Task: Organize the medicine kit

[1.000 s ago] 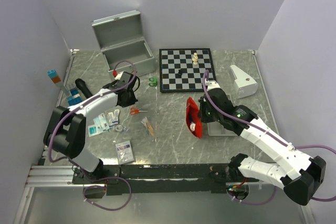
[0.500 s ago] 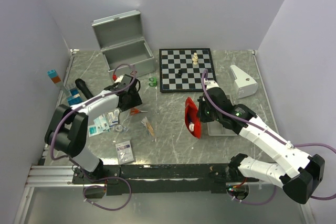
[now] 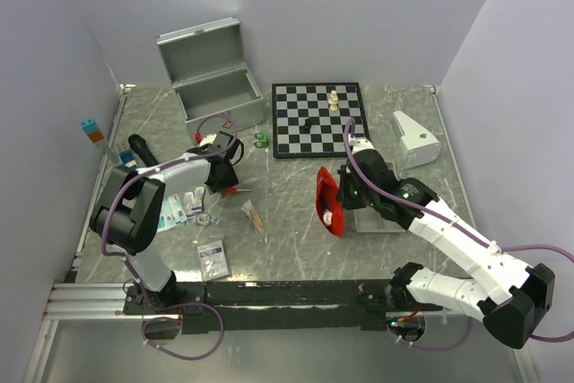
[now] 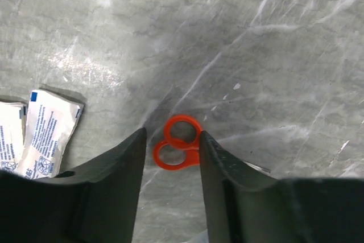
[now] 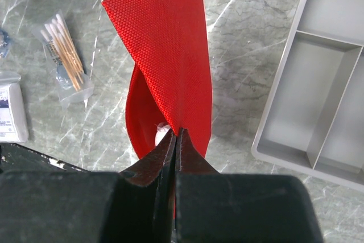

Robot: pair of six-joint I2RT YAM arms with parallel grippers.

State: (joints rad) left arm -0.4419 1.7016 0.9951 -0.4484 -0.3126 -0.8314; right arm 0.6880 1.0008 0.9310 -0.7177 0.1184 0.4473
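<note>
Blades of the orange scissors (image 4: 176, 151) stick out to the right of my left end effector (image 4: 170, 139). The left wrist view shows part of the blades and the two ring handles, lying on the desk (image 4: 256, 38) between my parted fingers, and I cannot tell whether either finger touches them. Two white sachets (image 4: 45, 132) run off the left edge of that view, their print too small to read. My right end effector (image 5: 176, 136) is pinched tight on one edge of the red pouch (image 5: 165, 55), which is folded and twisted beyond the fingertips. Something small and white shows in the fold right at the grip, but I cannot make out what it is. The grey tray (image 5: 335, 83) just to the right of the pouch is cut off by the frame. From above, the silver case (image 3: 215, 87) stands open at the far left of the desk with its lid raised toward the back wall and its inside in shadow. It lies near and beyond my left end effector, well apart from my right one and the pouch, with the chessboard (image 3: 319, 118) roughly between them.
</note>
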